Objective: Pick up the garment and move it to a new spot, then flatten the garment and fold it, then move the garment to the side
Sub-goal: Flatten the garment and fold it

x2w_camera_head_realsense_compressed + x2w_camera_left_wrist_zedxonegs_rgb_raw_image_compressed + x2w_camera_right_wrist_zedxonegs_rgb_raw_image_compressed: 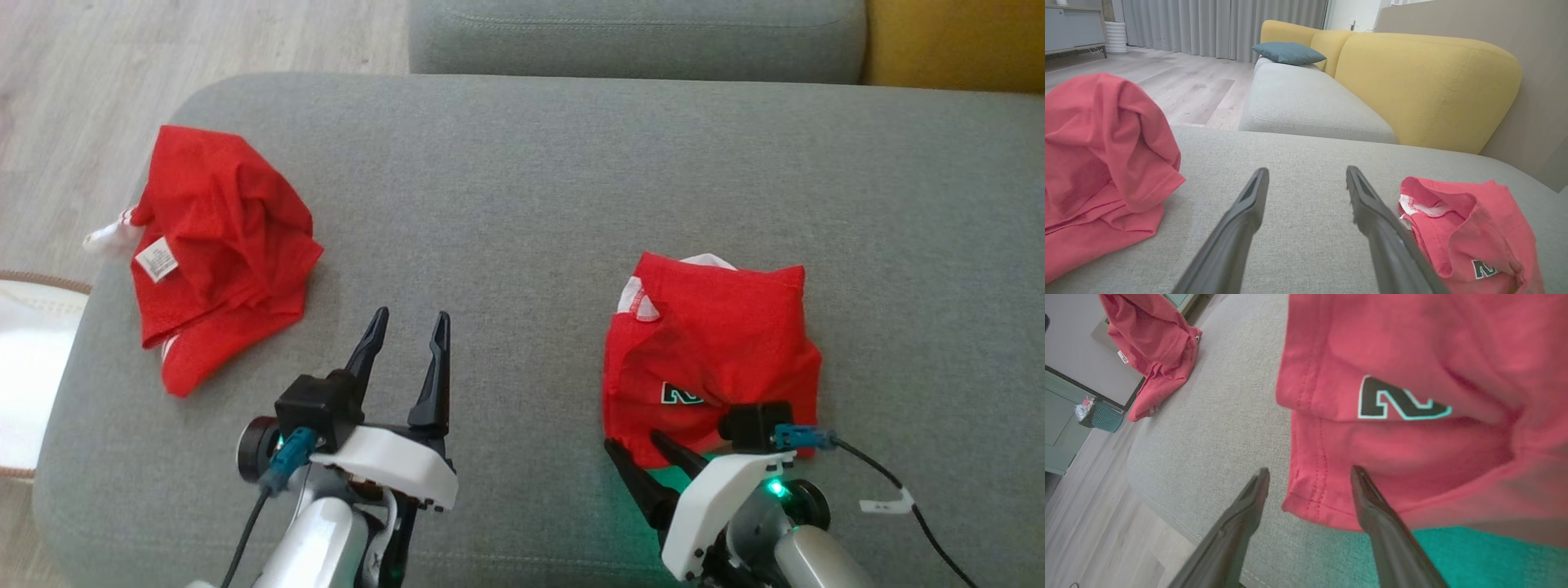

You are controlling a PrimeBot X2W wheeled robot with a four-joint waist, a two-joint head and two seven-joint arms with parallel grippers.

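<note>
— Garment [710, 343] first: where does it lie?

— On the near right of the grey cushion [522, 163], folded into a small red bundle. A dark number with a pale outline shows on its near side, and a bit of white trim peeks out at its far left corner.

— And the right gripper [630, 439]?

— At the garment's near edge, low over the cushion. In the right wrist view its two dark fingers stand apart, and the stitched near corner of the garment is seen between their tips. The jaws are spread and clamp nothing. A green glow lies on the cushion just beside them.

— The left gripper [412, 313]?

— To the left of the garment and well apart from it, over bare cushion. Its fingers point toward the far side and stand wide, with nothing between them.

— Anything farther out?

— A second red garment [220, 245], crumpled, at the far left of the cushion, right by its edge, with a white label [157, 260] turned up. Past the cushion's far edge sits another grey seat [637, 37]. The left wrist view shows a yellow backrest [1425, 81] running along that seat, with a blue-grey pillow [1288, 52] at its far end. Pale wood floor [65, 82] lies off to the far left.
</note>
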